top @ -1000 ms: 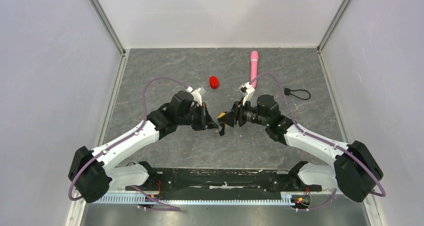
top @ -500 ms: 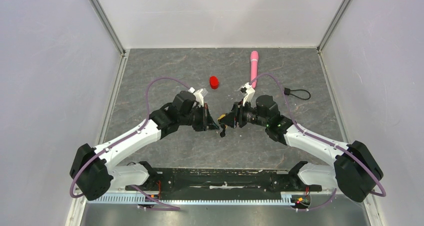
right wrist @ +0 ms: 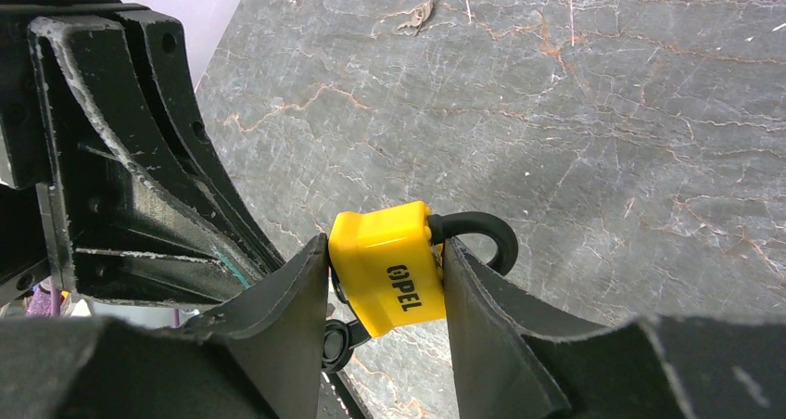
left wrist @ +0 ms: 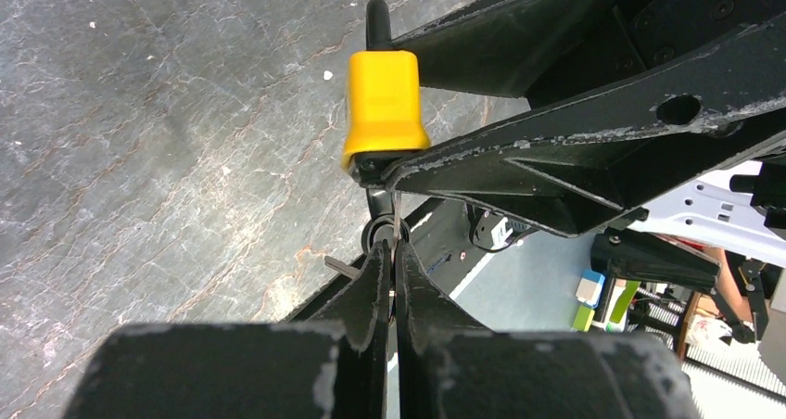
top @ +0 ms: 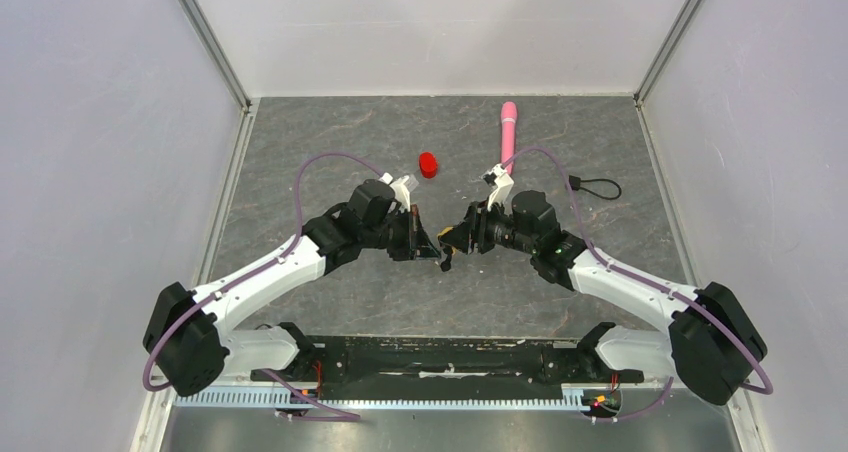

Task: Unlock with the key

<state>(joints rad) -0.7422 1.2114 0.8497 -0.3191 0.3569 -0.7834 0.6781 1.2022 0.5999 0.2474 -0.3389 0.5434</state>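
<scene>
The right claw (right wrist: 385, 285) squeezes the yellow padlock (right wrist: 394, 269) by its shackle end and bottom end and holds it up above the grey desk (right wrist: 649, 113). The left claw (left wrist: 391, 257) is pinched tight on the key (left wrist: 394, 217), which pokes up to the bottom of the lock. The key is so thin here that I cannot tell if its tip is inside the hole. It looks tiny, light, hard and slippery, so it could twist or slide out. Best to grip its flat wide end firmly and turn gently.
</scene>
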